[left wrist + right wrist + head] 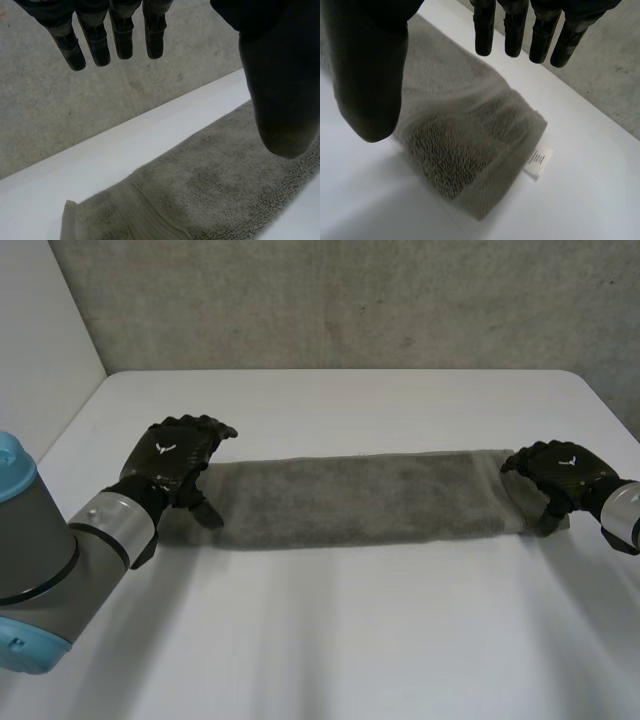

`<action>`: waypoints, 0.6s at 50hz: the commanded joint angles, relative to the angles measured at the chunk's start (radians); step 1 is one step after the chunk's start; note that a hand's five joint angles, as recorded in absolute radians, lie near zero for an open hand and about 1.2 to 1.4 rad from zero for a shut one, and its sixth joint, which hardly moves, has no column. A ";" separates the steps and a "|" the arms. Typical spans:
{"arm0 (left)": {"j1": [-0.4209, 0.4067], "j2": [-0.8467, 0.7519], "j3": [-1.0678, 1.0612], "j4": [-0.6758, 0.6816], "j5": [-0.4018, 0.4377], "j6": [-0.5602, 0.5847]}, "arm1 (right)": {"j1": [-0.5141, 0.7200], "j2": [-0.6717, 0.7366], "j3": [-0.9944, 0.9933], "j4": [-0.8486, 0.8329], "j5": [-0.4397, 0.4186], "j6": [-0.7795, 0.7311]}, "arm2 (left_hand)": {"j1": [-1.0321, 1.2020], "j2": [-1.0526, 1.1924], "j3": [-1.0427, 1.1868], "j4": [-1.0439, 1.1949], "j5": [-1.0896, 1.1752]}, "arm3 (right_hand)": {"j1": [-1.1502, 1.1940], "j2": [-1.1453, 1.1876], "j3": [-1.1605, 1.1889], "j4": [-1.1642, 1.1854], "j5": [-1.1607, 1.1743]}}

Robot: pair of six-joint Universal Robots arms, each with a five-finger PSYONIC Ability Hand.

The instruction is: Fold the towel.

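Towel [350,498] lay as a long strip mid-frame. Left robot hand [170,452] and right robot hand [562,472] were at its ends, fingers spread apart, gripping nothing.

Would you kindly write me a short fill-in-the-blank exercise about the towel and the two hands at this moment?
1. The grey towel lies stretched out as a long strip on a ____ table.
2. The towel's small label is at the end by the ____ hand.
3. The left hand and right hand are straight-fingered and hold nothing, so both are ____.
Missing words: white; right; open.
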 commanded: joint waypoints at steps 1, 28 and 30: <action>0.008 -0.028 0.000 0.007 0.000 0.003 | -0.006 0.060 -0.032 -0.002 0.013 -0.054 | -0.076 -0.052 -0.044 -0.052 -0.042 | 0.062 0.072 -0.006 -0.006 0.045; 0.013 -0.050 -0.028 0.047 -0.006 0.002 | -0.099 0.154 -0.144 -0.002 0.000 -0.117 | -0.082 -0.058 -0.044 -0.052 -0.048 | 1.033 1.042 -0.006 -0.006 1.016; 0.013 -0.050 -0.028 0.045 -0.008 0.002 | -0.121 0.138 -0.144 -0.002 0.002 -0.117 | -0.082 -0.058 -0.044 -0.052 -0.048 | 1.033 1.042 -0.006 -0.006 1.016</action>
